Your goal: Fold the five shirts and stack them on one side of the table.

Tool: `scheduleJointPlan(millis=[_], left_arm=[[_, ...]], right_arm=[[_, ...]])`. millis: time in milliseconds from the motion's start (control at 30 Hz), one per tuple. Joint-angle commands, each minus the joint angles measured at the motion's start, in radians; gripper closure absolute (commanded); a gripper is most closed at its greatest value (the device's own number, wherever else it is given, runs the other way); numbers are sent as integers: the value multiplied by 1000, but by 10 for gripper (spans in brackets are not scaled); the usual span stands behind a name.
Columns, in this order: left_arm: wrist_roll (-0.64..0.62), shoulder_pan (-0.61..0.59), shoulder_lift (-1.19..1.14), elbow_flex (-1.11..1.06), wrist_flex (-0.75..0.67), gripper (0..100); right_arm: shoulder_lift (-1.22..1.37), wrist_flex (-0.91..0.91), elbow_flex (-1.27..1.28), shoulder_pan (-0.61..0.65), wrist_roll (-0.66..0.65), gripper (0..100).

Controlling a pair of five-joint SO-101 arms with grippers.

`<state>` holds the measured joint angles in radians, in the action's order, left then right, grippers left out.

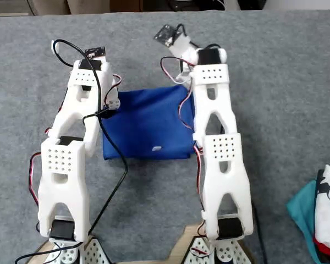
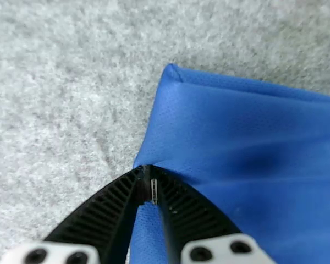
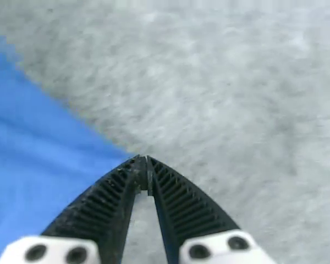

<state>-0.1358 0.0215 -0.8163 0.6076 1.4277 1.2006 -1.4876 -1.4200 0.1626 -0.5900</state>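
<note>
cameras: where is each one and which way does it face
high view: fixed above, looking down at the table; left arm and right arm flank the blue shirt.
left wrist view: on the left arm, looking along the left gripper, shut on the shirt's edge.
right wrist view: on the right arm; right gripper shut at the shirt's edge.
shared: all show shirt and table.

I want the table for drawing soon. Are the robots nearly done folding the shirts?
Not nearly. The blue shirt already lies folded into a rectangle in the middle. The left claw pinches its edge; the right claw is shut at one corner of it. The heap of shirts off to the side looks unfolded, so those are left.
</note>
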Motion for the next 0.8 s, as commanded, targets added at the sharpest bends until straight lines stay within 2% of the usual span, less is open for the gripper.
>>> scheduleJointPlan(millis=[0, 67, 333, 433, 567, 767], left_arm=[[2, -11, 15, 5, -32, 981], [2, -11, 15, 5, -32, 981], [-3, -11, 15, 6, -32, 979], [-5, -11, 15, 9, -31, 978], [0, 12, 15, 6, -26, 978], [-5, 38, 22, 11, -23, 978]], right_arm=[[8, -34, -191, 2, -11, 991], [7, -86, -257, 27, -11, 991], [-200, -302, -236, 54, -5, 991], [-302, -302, -183, 28, 68, 991], [-503, -302, 74, 30, 123, 991], [-944, -298, 677, 56, 123, 992]])
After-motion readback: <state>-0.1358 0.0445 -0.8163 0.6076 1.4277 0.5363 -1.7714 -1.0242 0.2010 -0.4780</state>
